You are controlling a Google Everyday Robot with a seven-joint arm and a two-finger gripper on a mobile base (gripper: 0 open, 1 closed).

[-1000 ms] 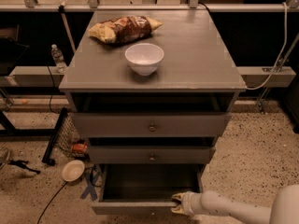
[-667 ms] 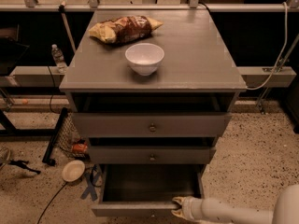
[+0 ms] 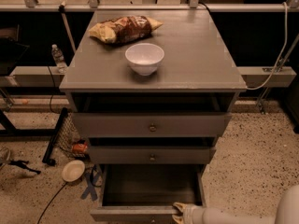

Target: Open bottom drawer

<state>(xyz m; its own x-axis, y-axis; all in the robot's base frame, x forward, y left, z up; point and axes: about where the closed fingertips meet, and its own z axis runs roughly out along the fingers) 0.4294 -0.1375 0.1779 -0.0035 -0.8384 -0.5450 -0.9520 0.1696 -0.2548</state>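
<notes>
Bottom drawer [image 3: 149, 190], the lowest of three grey drawers in the cabinet [image 3: 201, 59], stands pulled well out, its plain box interior showing bare and its front panel close to the lower edge of the view. The gripper [image 3: 179, 212] sits at the right part of that front panel's top edge, with the pale arm running off to the lower right. It has hold of the panel; how wide it stands cannot be told.

Above, the middle drawer [image 3: 152, 156] and the top drawer [image 3: 152, 125] each carry one small round knob, and both are out a little, with dark gaps above them.

On the cabinet top rest one white bowl [image 3: 145, 58] near the front and one crumpled snack bag [image 3: 124, 29] behind it, to the left.

Left of the cabinet, one water bottle [image 3: 58, 58] stands on a low ledge, and one small round dish [image 3: 73, 170] lies on the speckled floor [image 3: 252, 157] below it.
</notes>
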